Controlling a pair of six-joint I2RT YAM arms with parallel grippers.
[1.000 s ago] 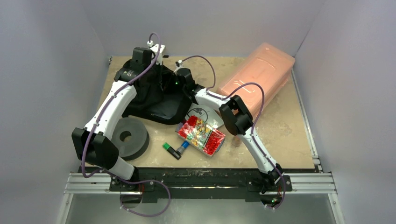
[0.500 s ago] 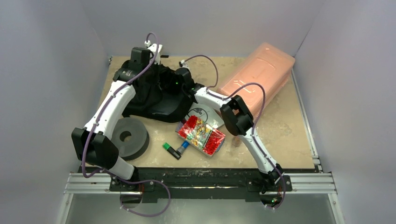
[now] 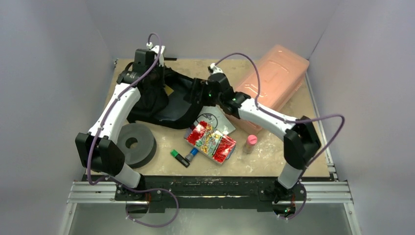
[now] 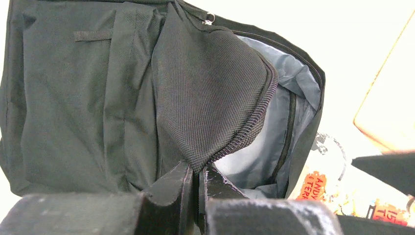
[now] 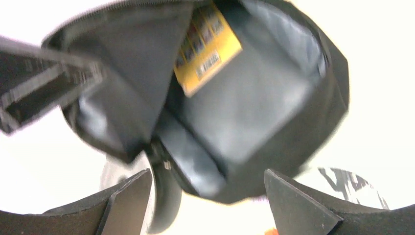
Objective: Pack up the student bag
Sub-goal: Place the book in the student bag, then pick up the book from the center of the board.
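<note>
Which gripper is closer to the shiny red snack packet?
Right. The right gripper hangs open at the mouth of the student bag, just behind the red snack packet. The left gripper pinches its flap, farther back-left.

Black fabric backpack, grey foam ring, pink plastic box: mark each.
Black fabric backpack (image 3: 154,105), top view, outer fabric.
Grey foam ring (image 3: 146,139), top view, upper face.
Pink plastic box (image 3: 276,66), top view, lid.

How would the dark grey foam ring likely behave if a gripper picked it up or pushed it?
The dark grey foam ring probably feels light and squashes when gripped, since it looks like soft foam. Lying flat on the tan table, it would likely slide rather than roll.
</note>
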